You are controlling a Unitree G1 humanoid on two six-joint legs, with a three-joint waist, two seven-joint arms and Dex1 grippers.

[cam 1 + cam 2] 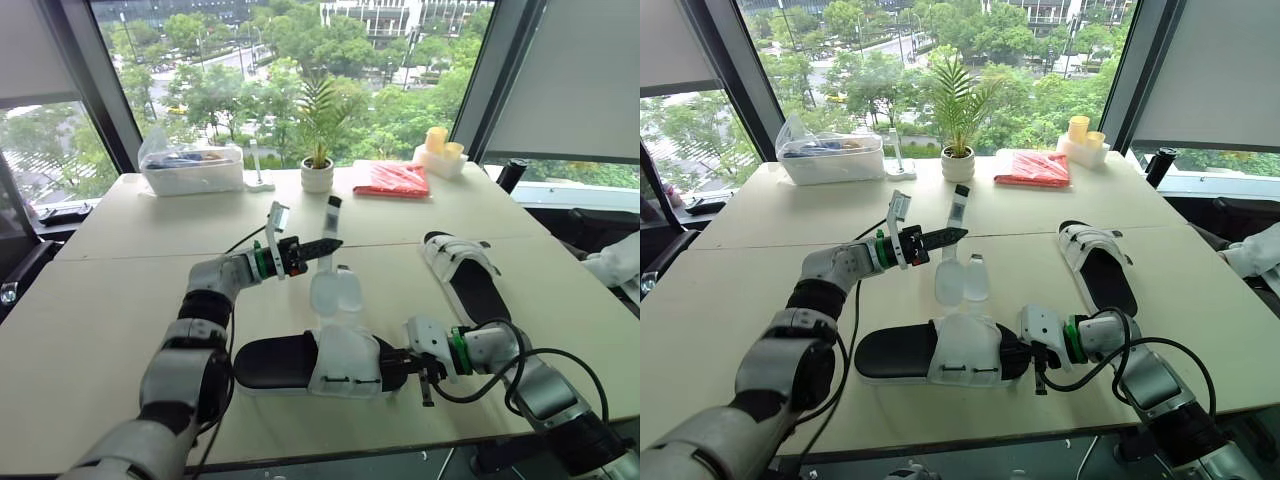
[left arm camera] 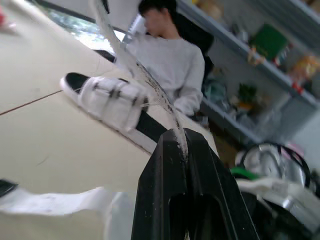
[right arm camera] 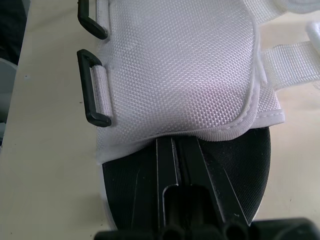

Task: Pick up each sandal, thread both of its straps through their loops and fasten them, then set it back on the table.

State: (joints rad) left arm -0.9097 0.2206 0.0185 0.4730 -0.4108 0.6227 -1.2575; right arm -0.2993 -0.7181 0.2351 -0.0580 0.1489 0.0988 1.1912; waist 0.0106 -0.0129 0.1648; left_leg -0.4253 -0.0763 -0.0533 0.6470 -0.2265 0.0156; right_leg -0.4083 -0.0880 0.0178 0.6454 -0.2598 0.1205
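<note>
Left claw (image 1: 334, 243) pinches strap (image 1: 332, 218) — fully closed.

potted palm (image 1: 317, 172), clear plastic box (image 1: 192, 170), red packet (image 1: 392, 180), yellow cups (image 1: 438, 142), seated person (image 2: 170, 65)

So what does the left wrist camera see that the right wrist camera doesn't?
Left wrist view: jaws shut on a white strap, the far sandal lying flat, and a seated person in front of shelves. Right wrist view: close up, a sandal's white flap, two unthreaded black loops and the black sole. Shared: the beige table.
</note>
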